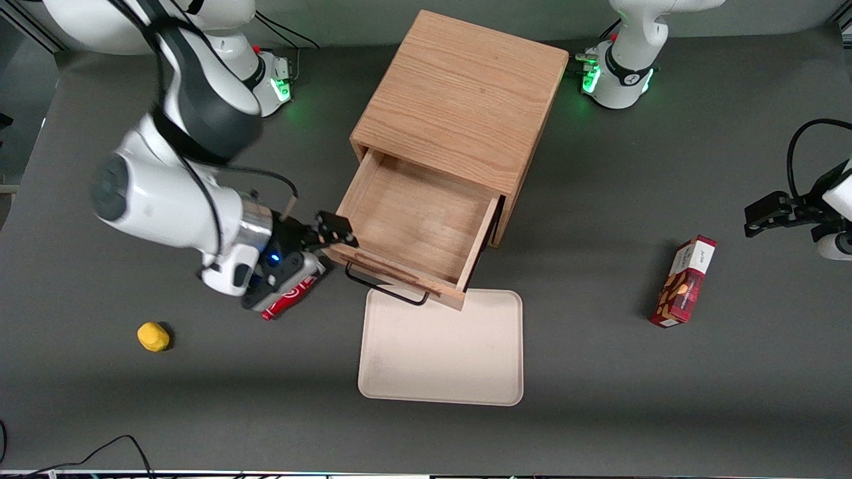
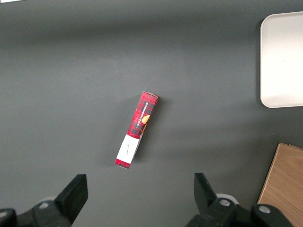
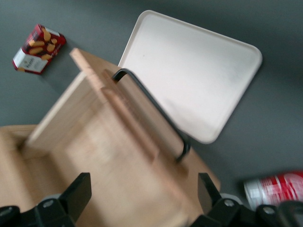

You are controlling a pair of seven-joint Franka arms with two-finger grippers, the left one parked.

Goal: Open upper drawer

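Standing pulled well out of the oak cabinet (image 1: 464,100), the upper drawer (image 1: 416,223) shows its bare wooden floor, and its front panel overhangs the edge of the cream tray (image 1: 440,349) that lies on the dark table (image 1: 599,412) nearer the front camera. The thin black wire handle (image 1: 386,287) juts from the drawer front, with nothing gripping it. The claw (image 1: 336,233) hovers at the drawer's front corner toward the working arm's end, its fingers (image 3: 78,191) spread apart and holding nothing. A red and white bottle (image 1: 289,299) lies under the wrist. A small yellow object (image 1: 153,336) sits toward the working arm's end, and a red snack box (image 1: 683,281) toward the parked arm's.
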